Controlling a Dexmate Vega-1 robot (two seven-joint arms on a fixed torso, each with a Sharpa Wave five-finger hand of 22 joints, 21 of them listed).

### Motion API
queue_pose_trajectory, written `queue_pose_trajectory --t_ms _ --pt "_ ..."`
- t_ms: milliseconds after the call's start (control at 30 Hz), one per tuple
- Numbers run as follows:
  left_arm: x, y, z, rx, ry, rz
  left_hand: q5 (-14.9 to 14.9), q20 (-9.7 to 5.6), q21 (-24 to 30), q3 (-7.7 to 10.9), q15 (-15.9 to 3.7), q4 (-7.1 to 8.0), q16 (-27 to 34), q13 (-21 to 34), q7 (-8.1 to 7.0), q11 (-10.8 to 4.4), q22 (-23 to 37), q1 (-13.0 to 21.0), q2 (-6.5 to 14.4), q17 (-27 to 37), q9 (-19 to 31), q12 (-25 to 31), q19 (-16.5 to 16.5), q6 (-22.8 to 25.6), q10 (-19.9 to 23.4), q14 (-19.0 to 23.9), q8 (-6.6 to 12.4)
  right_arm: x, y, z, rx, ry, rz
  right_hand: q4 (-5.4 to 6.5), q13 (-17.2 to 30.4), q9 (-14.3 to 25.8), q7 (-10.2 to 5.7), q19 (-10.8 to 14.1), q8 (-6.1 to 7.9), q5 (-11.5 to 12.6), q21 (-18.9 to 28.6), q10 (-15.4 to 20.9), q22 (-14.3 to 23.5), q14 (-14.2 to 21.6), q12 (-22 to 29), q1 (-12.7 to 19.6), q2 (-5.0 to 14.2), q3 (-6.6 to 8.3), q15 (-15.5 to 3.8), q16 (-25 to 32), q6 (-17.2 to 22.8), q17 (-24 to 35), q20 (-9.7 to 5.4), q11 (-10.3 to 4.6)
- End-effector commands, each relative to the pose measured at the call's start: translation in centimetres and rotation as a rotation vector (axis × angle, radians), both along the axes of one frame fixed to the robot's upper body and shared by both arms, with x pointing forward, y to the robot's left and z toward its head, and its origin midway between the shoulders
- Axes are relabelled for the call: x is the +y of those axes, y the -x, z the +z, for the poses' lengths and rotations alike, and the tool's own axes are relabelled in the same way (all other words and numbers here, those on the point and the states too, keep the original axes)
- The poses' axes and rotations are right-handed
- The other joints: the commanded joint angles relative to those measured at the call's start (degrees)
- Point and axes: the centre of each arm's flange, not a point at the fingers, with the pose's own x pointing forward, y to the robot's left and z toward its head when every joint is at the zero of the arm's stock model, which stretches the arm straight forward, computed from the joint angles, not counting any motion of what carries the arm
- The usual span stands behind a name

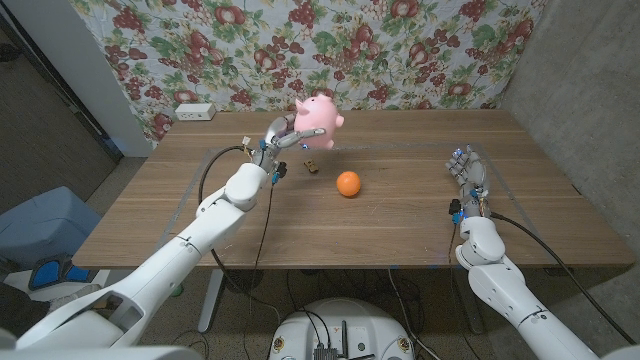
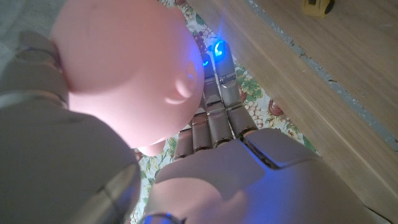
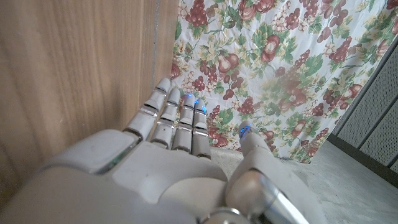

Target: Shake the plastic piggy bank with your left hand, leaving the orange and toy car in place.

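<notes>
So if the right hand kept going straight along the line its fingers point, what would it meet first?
Probably nothing on the table. The right hand points toward the far edge of the table, and the orange lies well off to its side. Past the edge hangs the floral cloth, though depth is unclear.

- The piggy bank [image 1: 318,119] is pale pink, glowing peach-pink in the left wrist view [image 2: 124,68]
- The orange [image 1: 347,183] is bright orange
- The toy car [image 1: 311,165] is dark with yellow, yellow in the left wrist view [image 2: 318,6]
- The table [image 1: 400,215] is brown wood grain
- The cloth [image 1: 400,50] behind is white with red fruit and green leaves
- The left hand [image 1: 278,140] and right hand [image 1: 468,178] are white-grey, with blue lights on the fingertips [image 3: 188,98]
</notes>
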Motion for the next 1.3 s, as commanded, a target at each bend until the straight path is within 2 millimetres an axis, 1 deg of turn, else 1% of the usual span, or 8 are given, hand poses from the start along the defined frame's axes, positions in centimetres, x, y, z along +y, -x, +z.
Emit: queue_pose_trajectory --t_ms 33,200,733,1033,1300 --pt "-0.7 -0.4 1.0 0.099 -0.222 0.0 0.5 -8.9 0.25 12.54 -20.72 0.12 0.38 0.18 -10.18 -16.38 0.17 29.09 26.74 0.25 0.21 0.27 -1.8 23.63 17.01 15.66 0.2 -0.2 0.0 -0.2 -0.001 -0.01 -0.002 0.05 0.13 0.21 0.05 0.21 -0.11 0.32 0.3 0.32 0.14 0.46 0.22 0.17 -0.12 0.41 -0.22 -0.06 0.64 0.07 0.24 0.26" --pt "-0.8 -0.5 1.2 0.111 -0.252 -0.001 0.5 -8.88 0.3 12.57 -20.73 0.17 0.31 0.2 -10.12 -16.22 0.18 29.03 26.77 0.24 0.31 0.25 -1.76 23.57 17.03 15.64 0.16 -0.2 -0.1 -0.1 -0.003 -0.009 -0.001 0.05 0.13 0.21 0.02 0.21 -0.11 0.32 0.3 0.33 0.14 0.44 0.22 0.16 -0.13 0.41 -0.12 -0.08 0.63 0.06 0.24 0.26" --pt "-0.6 -0.2 1.4 0.107 -0.264 0.016 0.53 -8.89 0.3 12.72 -20.73 0.15 0.07 0.23 -10.12 -16.29 0.15 28.96 26.76 0.25 0.48 0.11 -1.82 23.55 16.95 15.58 -0.02 0.0 -0.1 0.1 -0.01 -0.005 0.003 0.05 0.16 0.21 0.01 0.27 -0.13 0.32 0.33 0.39 0.14 0.48 0.23 0.14 -0.13 0.43 -0.16 -0.08 0.63 0.1 0.24 0.25" --pt "-0.2 0.4 1.4 0.105 -0.287 0.05 0.54 -8.94 0.33 12.81 -20.73 0.12 0.0 0.16 -10.09 -16.31 0.16 28.97 26.76 0.31 0.54 0.05 -1.81 23.67 17.06 15.62 -0.11 0.1 -0.1 0.0 -0.017 -0.001 0.012 0.04 0.19 0.21 0.03 0.27 -0.11 0.32 0.33 0.34 0.14 0.46 0.22 0.14 -0.13 0.44 -0.18 -0.12 0.67 0.07 0.25 0.25" --pt "-0.4 1.1 1.3 0.071 -0.343 0.132 0.55 -8.96 0.33 12.86 -20.72 0.09 -0.04 0.24 -10.11 -16.5 0.15 28.99 26.71 0.36 0.52 0.05 -1.86 23.64 17.06 15.68 -0.26 0.2 -0.3 0.2 -0.027 0.003 0.026 0.03 0.19 0.21 0.01 0.28 -0.12 0.32 0.34 0.42 0.14 0.48 0.23 0.14 -0.14 0.45 -0.22 -0.12 0.68 0.09 0.25 0.26"
